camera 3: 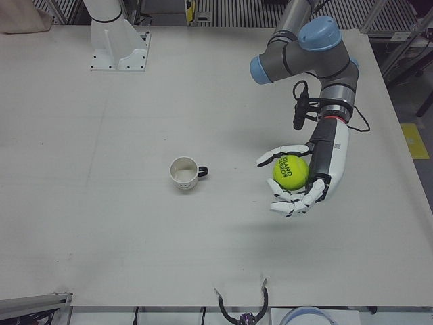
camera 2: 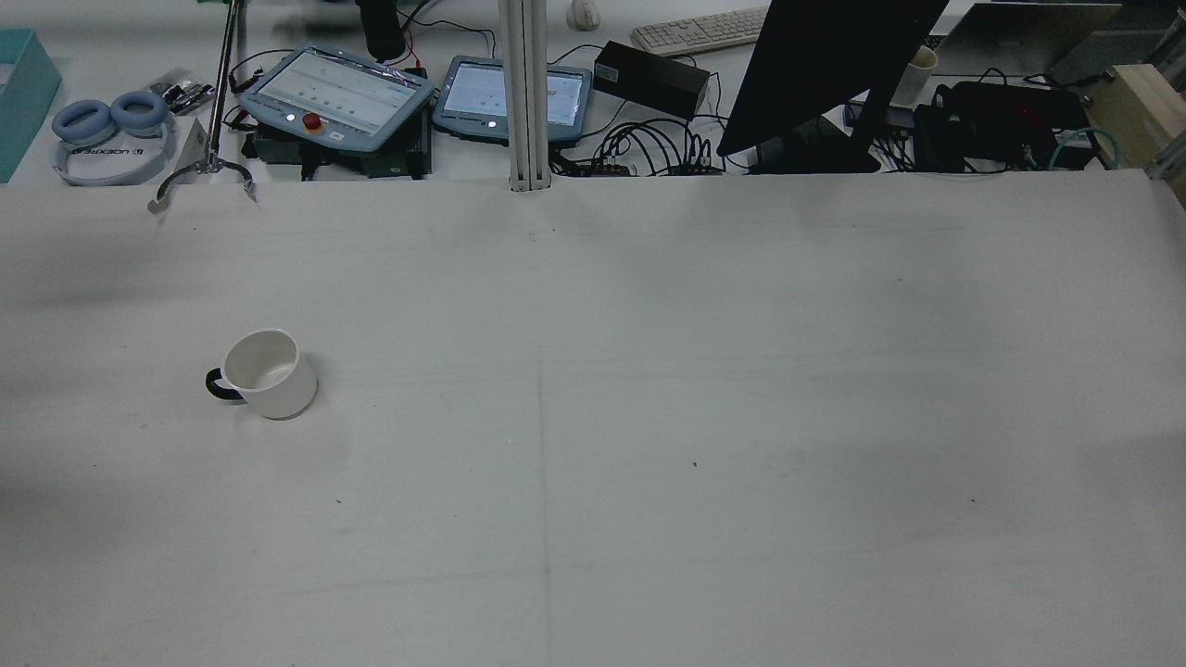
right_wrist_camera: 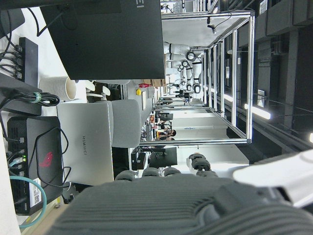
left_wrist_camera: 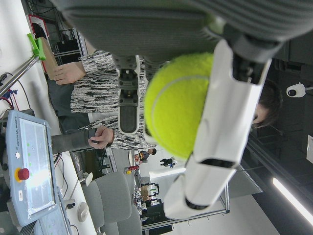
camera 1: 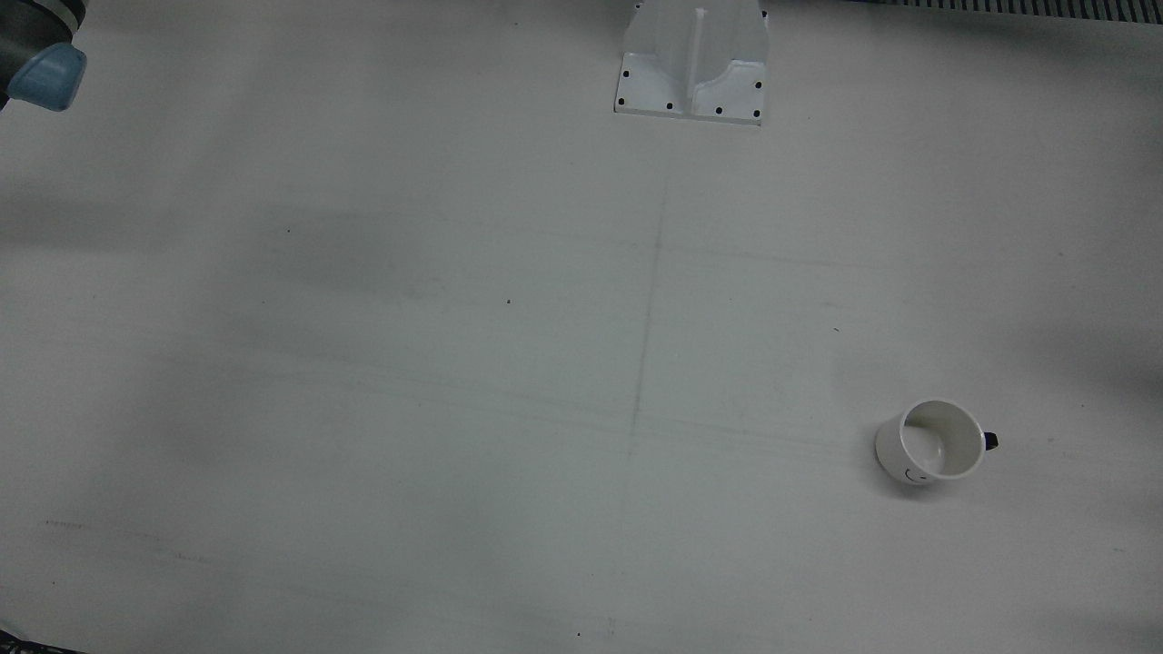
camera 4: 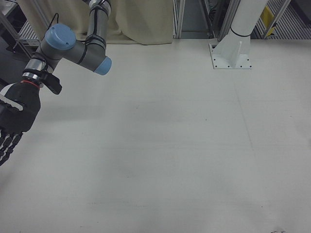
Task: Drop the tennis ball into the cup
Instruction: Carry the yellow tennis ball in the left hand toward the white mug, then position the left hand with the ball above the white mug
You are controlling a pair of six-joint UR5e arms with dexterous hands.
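Note:
A white cup (camera 3: pixel 184 172) with a dark handle stands upright on the table; it also shows in the front view (camera 1: pixel 933 442) and the rear view (camera 2: pixel 265 373). My left hand (camera 3: pixel 306 179) is shut on a yellow-green tennis ball (camera 3: pixel 291 172) and holds it above the table, well to the view's right of the cup. The left hand view shows the ball (left_wrist_camera: pixel 178 105) between the fingers (left_wrist_camera: pixel 222 127). My right hand (camera 4: pixel 13 119) hangs at the view's left edge of the right-front view, fingers extended, holding nothing.
A white pedestal (camera 1: pixel 692 68) stands at the table's robot side. Beyond the far edge in the rear view lie teach pendants (camera 2: pixel 335 95), headphones (camera 2: pixel 109 116), a monitor (camera 2: pixel 820 65) and cables. A clamp (camera 3: pixel 242 308) sits at the table's front edge.

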